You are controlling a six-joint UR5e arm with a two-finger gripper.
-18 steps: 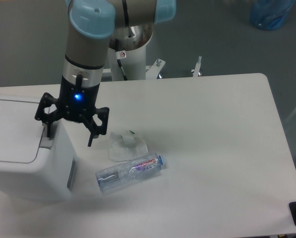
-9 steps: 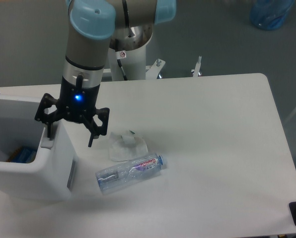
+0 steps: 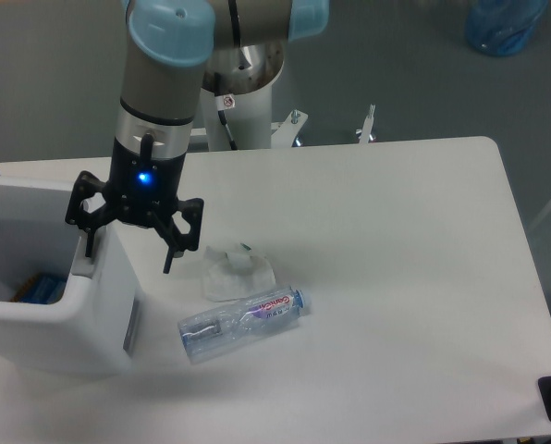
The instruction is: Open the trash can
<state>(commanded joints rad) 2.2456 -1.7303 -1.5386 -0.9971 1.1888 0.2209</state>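
The trash can point(image 3: 81, 314) is a large white boxy bin at the table's left edge. Its lid is up and mostly out of view, and the inside shows a blue and orange item point(image 3: 37, 287). My gripper point(image 3: 128, 261) hangs open over the bin's right rim. Its left finger point(image 3: 89, 242) points down at the grey push tab point(image 3: 86, 267), and its right finger point(image 3: 171, 254) hangs outside the bin wall over the table. Nothing is held between the fingers.
A clear plastic bottle point(image 3: 242, 323) lies on its side right of the bin. A crumpled clear wrapper point(image 3: 234, 271) sits just behind it. The arm's white base point(image 3: 243, 102) stands behind the table. The table's right edge point(image 3: 525, 259) borders grey floor.
One second ago the bin's flat lid was shut; it has since swung open, exposing the inside. The gripper has lifted very slightly off the tab.
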